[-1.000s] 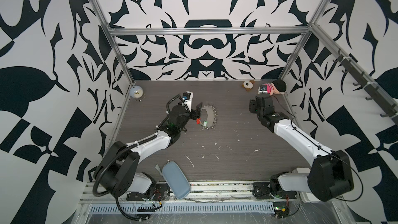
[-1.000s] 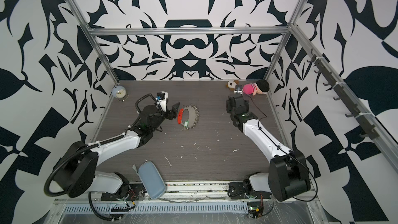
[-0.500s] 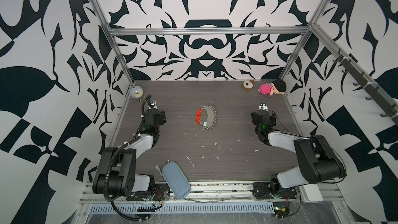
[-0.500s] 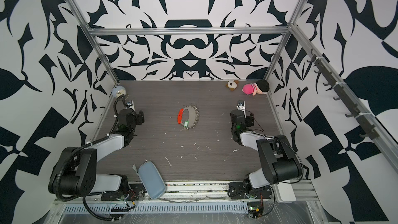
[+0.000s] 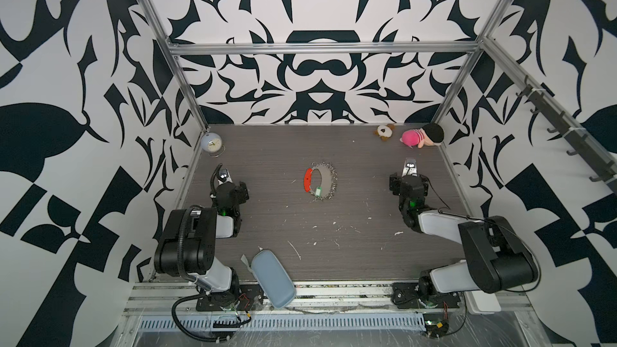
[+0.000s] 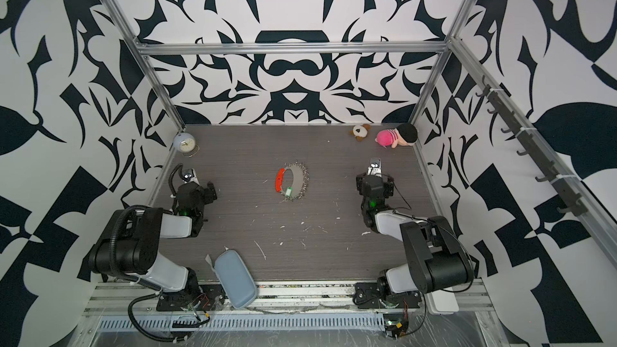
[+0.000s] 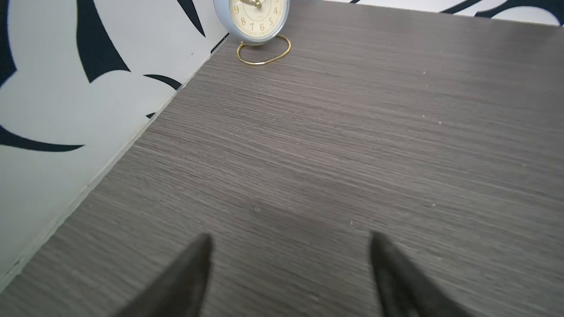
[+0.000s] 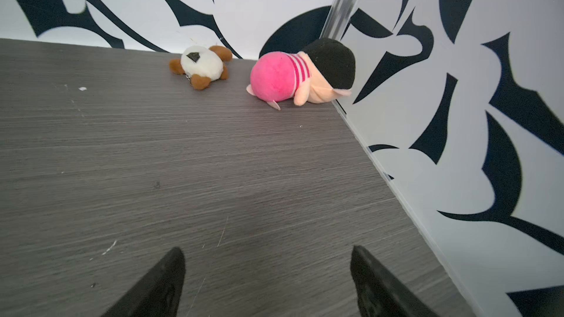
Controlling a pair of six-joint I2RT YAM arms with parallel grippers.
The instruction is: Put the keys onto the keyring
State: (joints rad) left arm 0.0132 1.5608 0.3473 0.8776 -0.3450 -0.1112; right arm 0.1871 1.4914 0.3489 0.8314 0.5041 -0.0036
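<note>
Keyring (image 5: 307, 180) lies lengthwise near-to-far, keys (image 5: 318, 191) at its near end.

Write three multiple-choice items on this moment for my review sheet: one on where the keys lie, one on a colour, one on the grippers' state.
1. The keys lie:
A. at the near end of the keyring, in the middle of the table
B. against the far wall
C. in a gripper

2. The keyring's plastic bar is:
A. blue
B. red
C. yellow

3. The left gripper and right gripper are:
A. both shut
B. one open, one shut
C. both open and empty

Key:
1 A: both top views show the green-tagged keys at the loop's near end.
2 B: the bar along one side of the loop is bright red.
3 C: in each wrist view the gripper is parted, with only bare table in the gap.
</note>
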